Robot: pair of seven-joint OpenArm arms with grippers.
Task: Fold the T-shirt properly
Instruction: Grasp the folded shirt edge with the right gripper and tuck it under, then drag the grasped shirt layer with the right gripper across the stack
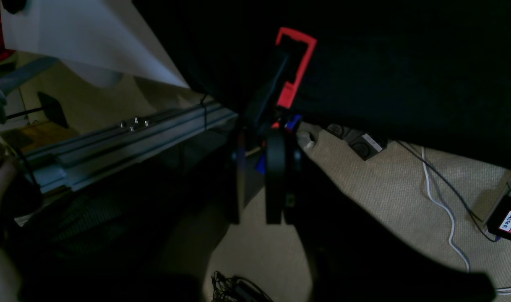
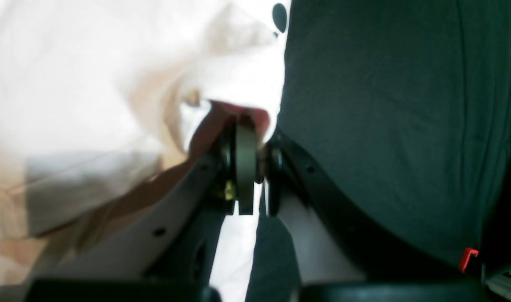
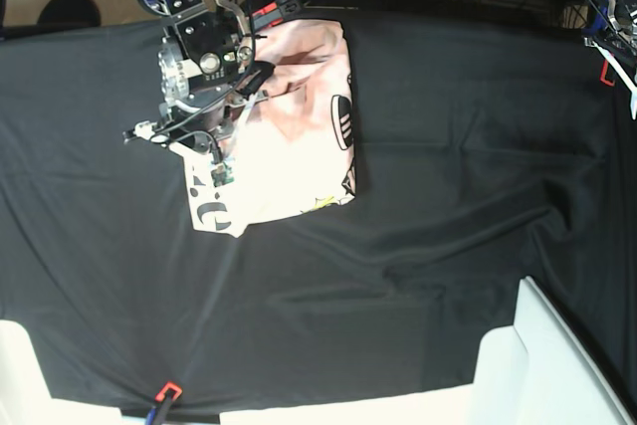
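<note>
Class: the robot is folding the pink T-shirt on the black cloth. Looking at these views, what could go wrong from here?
1. The right gripper appears shut on the T-shirt right at the shirt's edge, so it may drag the whole shirt along.
2. The shirt lies bunched and wrinkled, so a fold could come out crooked.
3. The left gripper sits off the table, so nothing pins the shirt.

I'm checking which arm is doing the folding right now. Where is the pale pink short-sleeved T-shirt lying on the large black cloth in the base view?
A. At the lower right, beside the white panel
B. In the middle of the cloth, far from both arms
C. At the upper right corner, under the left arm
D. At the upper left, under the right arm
D: the pale pink short-sleeved T-shirt lies at the upper left of the large black cloth, with the right gripper down on it.
</note>
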